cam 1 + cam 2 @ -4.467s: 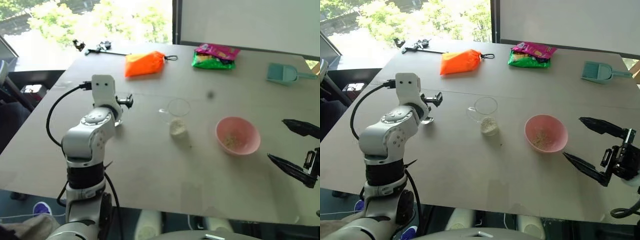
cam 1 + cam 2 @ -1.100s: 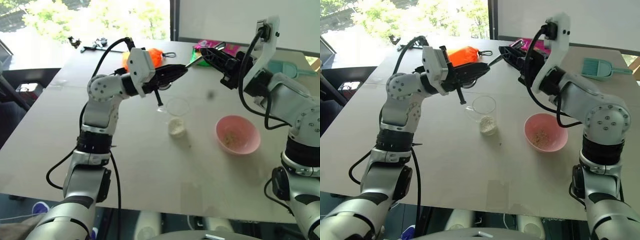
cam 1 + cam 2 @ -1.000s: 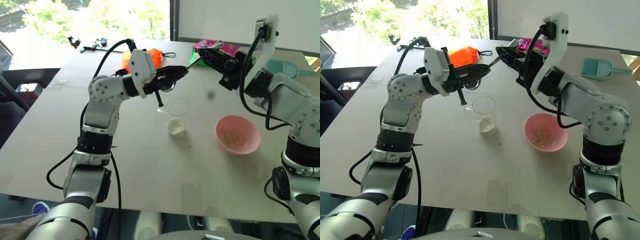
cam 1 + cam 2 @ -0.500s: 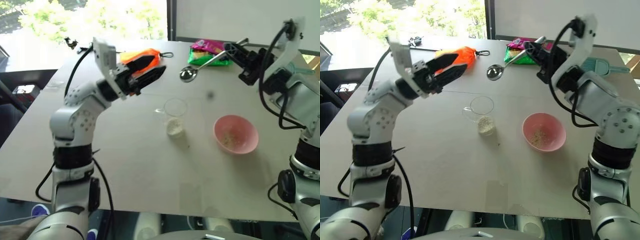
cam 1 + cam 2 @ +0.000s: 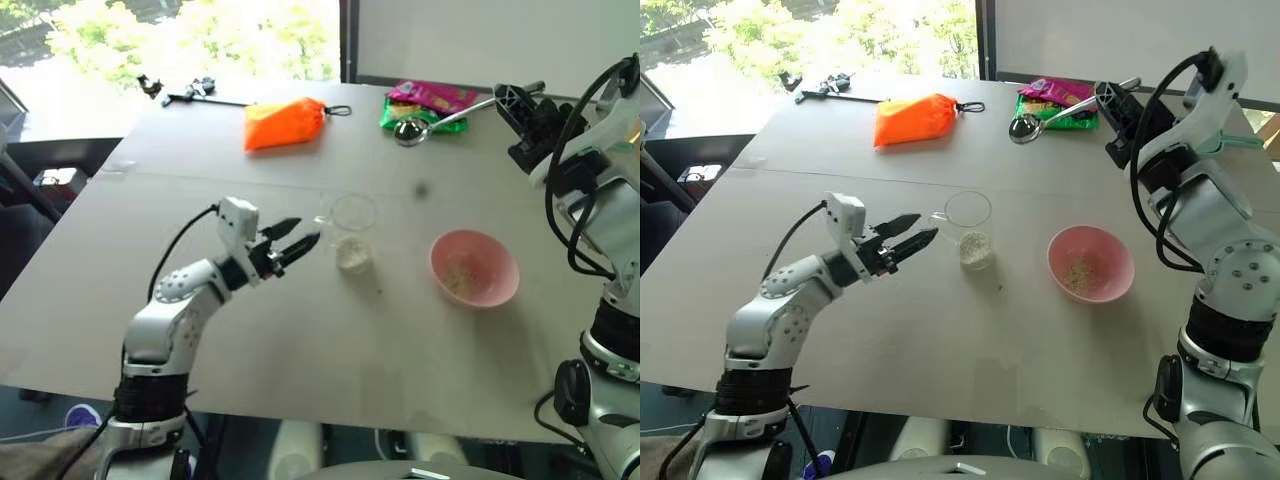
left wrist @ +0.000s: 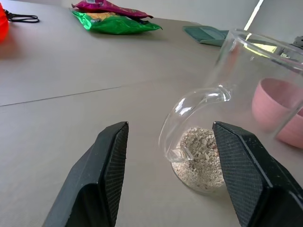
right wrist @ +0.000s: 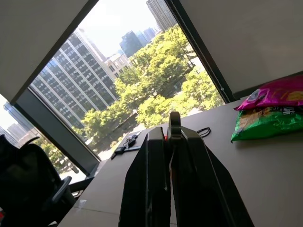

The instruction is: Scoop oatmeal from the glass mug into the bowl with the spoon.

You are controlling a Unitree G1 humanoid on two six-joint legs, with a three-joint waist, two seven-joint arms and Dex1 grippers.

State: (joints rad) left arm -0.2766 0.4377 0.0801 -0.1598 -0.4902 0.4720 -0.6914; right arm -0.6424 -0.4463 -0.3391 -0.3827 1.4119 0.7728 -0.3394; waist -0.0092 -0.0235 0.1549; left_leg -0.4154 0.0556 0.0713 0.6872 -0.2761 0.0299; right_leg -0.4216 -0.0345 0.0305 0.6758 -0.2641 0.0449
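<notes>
A: What has changed around the glass mug [image 5: 352, 231]?

B: The left end effector [image 5: 297, 247] has dropped from up near the orange pouch [image 5: 284, 124] to desk [image 5: 300, 340] level, just beside the mug on its handle side. Its fingers, which were together a second ago, now stand apart, and the left wrist view shows the mug's handle between them, not yet touched.

A: And the spoon [image 5: 435, 121]?

B: It has changed hands. The right end effector [image 5: 516, 102] is clamped on the handle's end and has carried it away from the mug, so the spoon's head now hangs in the air in front of the green and pink snack packet [image 5: 432, 108], well apart from the mug.

A: So where does the task stand?

B: Early, I'd say. The oatmeal [image 6: 199, 153] lies at the bottom of the mug, and the bowl [image 5: 474, 270] sits near the mug on the side away from the left arm, with only pale flecks inside. The left arm looks set to steady the mug by its handle; after that the spoon must come back over the mug's mouth and dip in.
</notes>
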